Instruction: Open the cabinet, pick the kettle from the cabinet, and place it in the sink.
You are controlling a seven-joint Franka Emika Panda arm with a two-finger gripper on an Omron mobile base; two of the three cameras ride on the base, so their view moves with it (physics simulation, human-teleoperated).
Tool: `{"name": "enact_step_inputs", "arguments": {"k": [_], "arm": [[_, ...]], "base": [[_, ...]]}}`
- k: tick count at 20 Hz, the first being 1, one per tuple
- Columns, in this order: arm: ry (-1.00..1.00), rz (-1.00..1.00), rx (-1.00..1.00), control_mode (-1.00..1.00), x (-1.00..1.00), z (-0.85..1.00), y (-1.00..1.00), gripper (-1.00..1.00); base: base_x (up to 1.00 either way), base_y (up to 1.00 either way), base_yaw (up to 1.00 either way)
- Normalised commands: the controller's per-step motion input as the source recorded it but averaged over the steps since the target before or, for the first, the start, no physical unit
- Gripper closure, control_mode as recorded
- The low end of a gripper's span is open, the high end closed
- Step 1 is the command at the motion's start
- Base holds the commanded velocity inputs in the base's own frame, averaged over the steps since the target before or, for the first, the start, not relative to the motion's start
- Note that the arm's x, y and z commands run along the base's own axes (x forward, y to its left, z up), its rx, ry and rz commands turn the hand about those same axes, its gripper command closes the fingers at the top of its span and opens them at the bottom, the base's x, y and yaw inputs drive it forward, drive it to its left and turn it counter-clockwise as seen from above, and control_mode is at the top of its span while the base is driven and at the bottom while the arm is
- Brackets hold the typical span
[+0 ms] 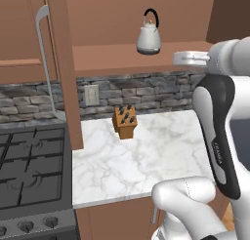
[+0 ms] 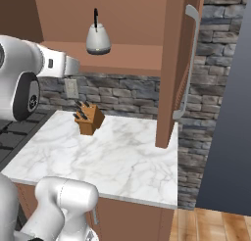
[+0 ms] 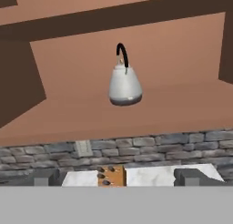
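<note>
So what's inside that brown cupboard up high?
Inside the open cabinet just the kettle sits alone on the bottom shelf. Higher shelves are only partly in the pictures, so those can't be checked.

A wooden knife block [image 1: 124, 122] stands on the white marble desk [image 1: 146, 156], near the back wall, with dark knife handles projecting from its slanted top. A pale wall outlet [image 1: 91, 94] is set in the grey stone backsplash [image 1: 141, 92] above and to the left of the block. A black gas stove [image 1: 29, 170] adjoins the desk's left edge, with round knobs [image 1: 25, 226] along its front panel.
</note>
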Motion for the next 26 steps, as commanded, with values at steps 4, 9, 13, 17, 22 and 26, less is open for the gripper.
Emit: {"name": "enact_step_inputs", "arguments": {"k": [4, 9, 13, 17, 22, 26], "arm": [[-0.11, 0.0, 0.0, -1.0, 0.26, 0.12, -0.06, -1.0], [-0.06, 0.0, 0.0, -1.0, 0.24, 0.13, -0.06, -1.0], [-0.02, 0.0, -0.02, -1.0, 0.22, 0.13, -0.05, -1.0], [0.0, 0.0, -0.04, -1.0, 0.23, 0.14, -0.05, -1.0], [0.0, 0.0, -0.04, -1.0, 0.24, 0.14, -0.01, -1.0], [0.0, 0.0, -0.02, -1.0, 0.2, 0.1, -0.01, -1.0]], "base": [[0.0, 0.0, 0.0], [0.0, 0.0, 0.0], [0.0, 0.0, 0.0], [0.0, 0.0, 0.0], [0.0, 0.0, 0.0], [0.0, 0.0, 0.0]]}}
